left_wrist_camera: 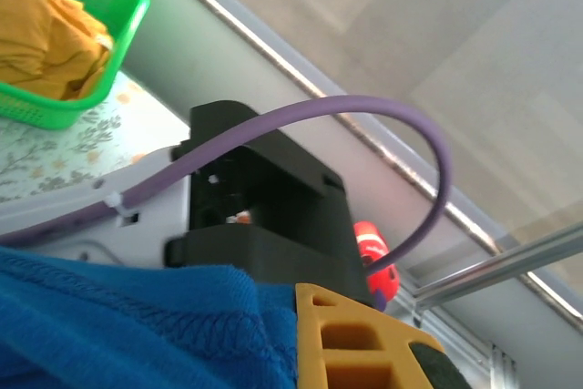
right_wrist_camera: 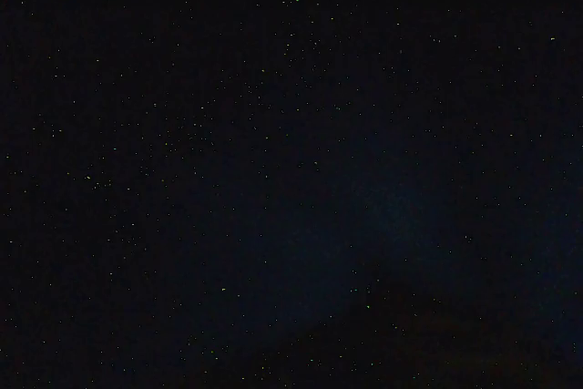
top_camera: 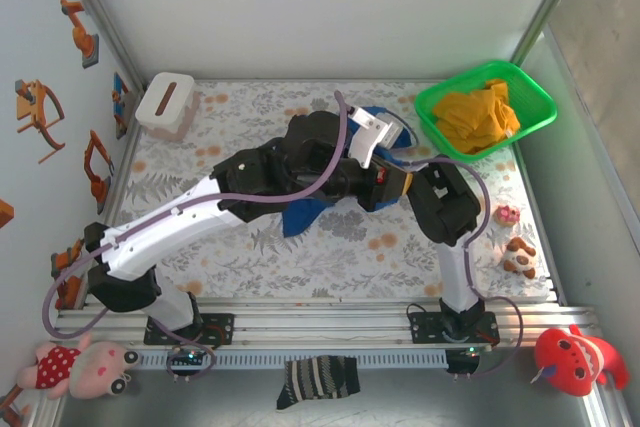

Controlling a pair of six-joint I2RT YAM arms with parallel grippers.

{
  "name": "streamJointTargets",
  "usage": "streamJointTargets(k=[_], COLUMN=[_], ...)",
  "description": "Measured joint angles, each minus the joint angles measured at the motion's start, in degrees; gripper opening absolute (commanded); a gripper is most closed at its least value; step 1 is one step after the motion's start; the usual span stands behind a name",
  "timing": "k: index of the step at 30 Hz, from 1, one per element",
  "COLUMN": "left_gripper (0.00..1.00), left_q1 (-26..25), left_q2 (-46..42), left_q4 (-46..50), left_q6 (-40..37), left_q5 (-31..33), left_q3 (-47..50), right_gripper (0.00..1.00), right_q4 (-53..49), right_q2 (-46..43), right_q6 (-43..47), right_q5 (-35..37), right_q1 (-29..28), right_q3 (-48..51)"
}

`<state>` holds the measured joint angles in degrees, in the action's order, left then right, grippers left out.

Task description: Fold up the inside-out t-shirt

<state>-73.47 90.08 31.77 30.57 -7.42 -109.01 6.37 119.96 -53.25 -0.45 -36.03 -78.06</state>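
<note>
- in hand, by judgement: raising an edge of the inside-out t-shirt (top_camera: 300, 215), bunched beneath both wrists.
- left gripper (top_camera: 378, 139): pressed together, pinching blue cloth beside the yellow finger (left_wrist_camera: 360, 339).
- right gripper (top_camera: 365, 187): spread or pinching, cannot tell.
- next: carry the pinched edge across, keep taut, lay flat.
- in the way: right arm (left_wrist_camera: 273, 216) directly ahead of the left gripper, purple cable (left_wrist_camera: 410, 125) looped above.
- further ahead-left: green basket (top_camera: 530, 97) with yellow-orange garment (top_camera: 480, 117).

1. The inside-out t-shirt (top_camera: 300, 219) is royal-blue cloth, bunched up rather than spread flat.
2. It lies around the middle of the table (top_camera: 250, 267), largely covered, with blue showing at its near-left and far-right edges.
3. Close up, the t-shirt (left_wrist_camera: 127, 316) shows a raised, stitched seam across rumpled folds.
</note>
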Motion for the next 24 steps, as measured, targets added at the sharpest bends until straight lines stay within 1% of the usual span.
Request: streamJointTargets(k=[3,8,9,12,13,15,16,21,24], left_gripper=[0.00,0.00,0.00,0.00,0.00,0.00,0.00,0.00,0.00], left_q1=[0.07,0.61,1.01,2.40,2.93,3.76,3.87,1.90,1.38], left_q2=[0.17,0.28,0.28,0.33,0.42,1.29,2.21,8.70,8.76], left_q4=[-0.04,-0.22,-0.46,-1.44,-1.86,-2.23,-2.19,1.27,2.93], left_q6=[0.33,0.74,0.76,1.22,1.42,2.01,2.23,1.75,1.25], left_q5=[-0.11,-0.17,-0.24,-1.03,-1.38,-2.21,-2.67,-3.10,-2.82], left_q3=[-0.11,-0.04,-0.04,-0.04,-0.04,-0.94,-2.10,-12.22,-12.68], right_gripper=[0.57,0.63,0.66,0.77,0.86,0.88,0.99,0.99,0.99], right_q4=[0.00,-0.07,0.31,1.70,2.10,2.69,3.17,2.75,-0.24], right_q2=[0.00,0.44,0.57,0.79,0.90,1.62,1.86,2.27,2.64], right_q6=[0.02,-0.61,-0.92,-2.01,-2.38,-2.99,-3.23,-4.04,-4.42], right_q5=[-0.22,-0.81,-1.14,-1.90,-2.14,-2.60,-2.51,-1.86,-0.28], right_q1=[0.68,0.61,0.59,0.48,0.39,0.20,0.00,-0.37,-0.37], right_q3=[-0.96,-0.90,-0.66,0.81,1.16,1.22,1.20,-1.84,-4.31])
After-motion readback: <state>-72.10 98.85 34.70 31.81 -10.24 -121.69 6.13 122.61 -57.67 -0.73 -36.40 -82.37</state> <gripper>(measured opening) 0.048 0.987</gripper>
